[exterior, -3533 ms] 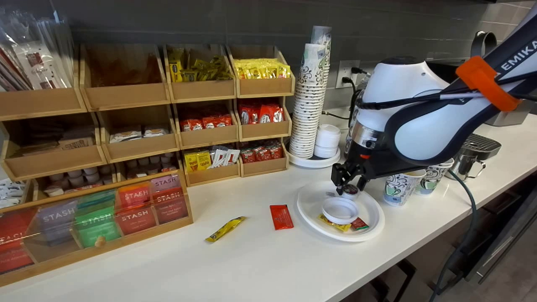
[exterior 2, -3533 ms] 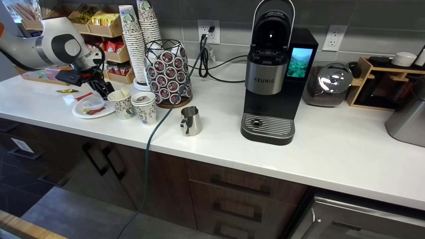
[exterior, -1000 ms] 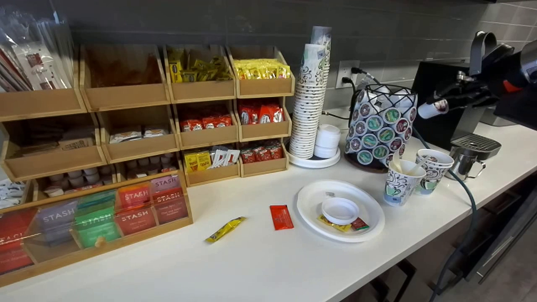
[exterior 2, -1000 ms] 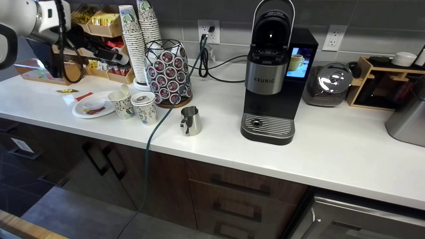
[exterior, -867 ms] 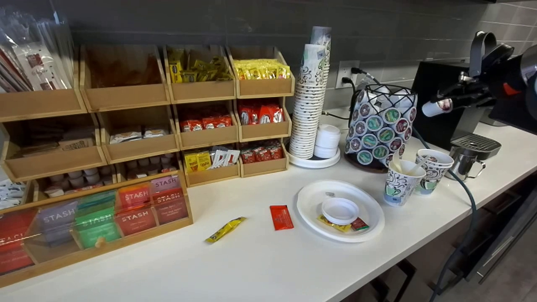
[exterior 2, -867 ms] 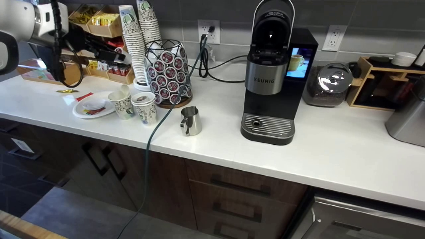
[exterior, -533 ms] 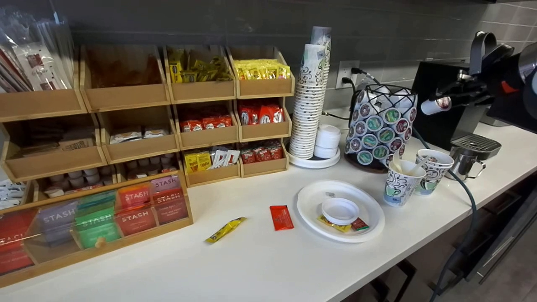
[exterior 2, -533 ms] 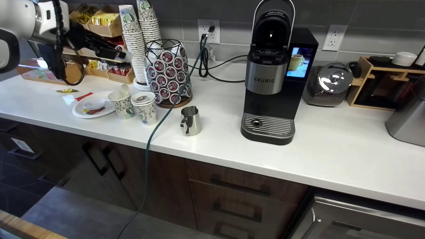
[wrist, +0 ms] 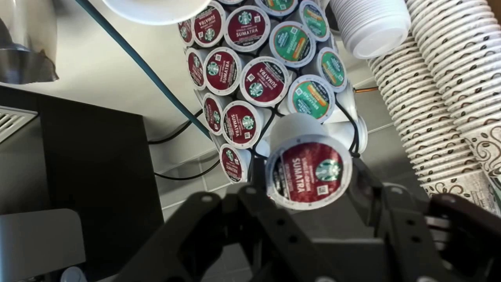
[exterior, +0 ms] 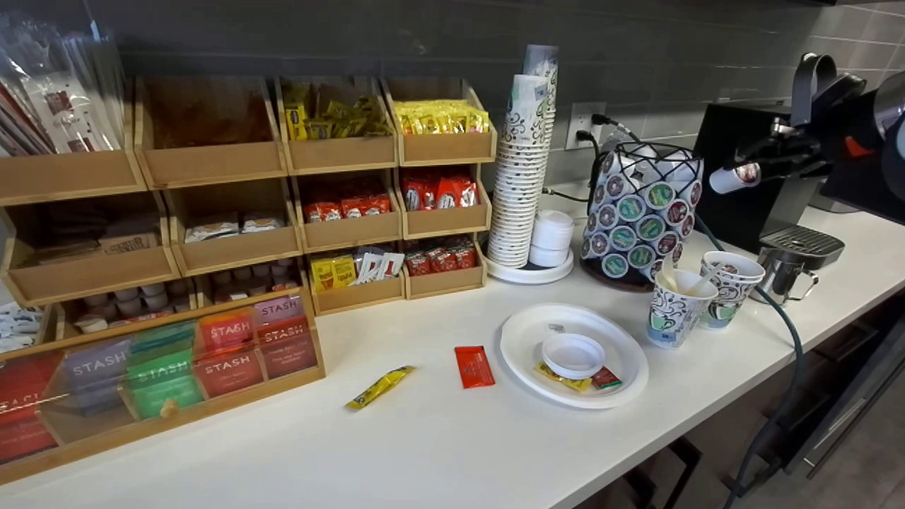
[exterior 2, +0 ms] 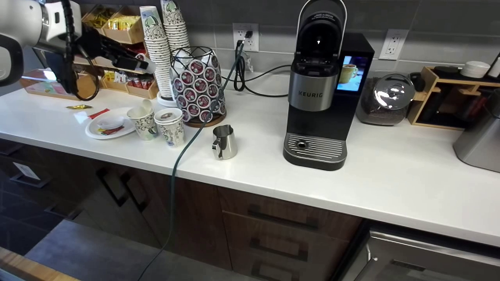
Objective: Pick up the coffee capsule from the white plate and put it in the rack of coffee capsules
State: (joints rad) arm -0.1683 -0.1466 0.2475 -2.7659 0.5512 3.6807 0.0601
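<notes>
Grab's done | black fingers (wrist: 367, 192) hold white, red-lidded round capsule (wrist: 309, 172) | dark cylindrical wire rack (exterior: 642, 188) beyond them, slotting's left

The squat white capsule (wrist: 308, 172) is maroon-lidded; the cylindrical wire rack (wrist: 356, 137) is black; white paper cups (exterior: 673, 311) bear swirls.
</notes>
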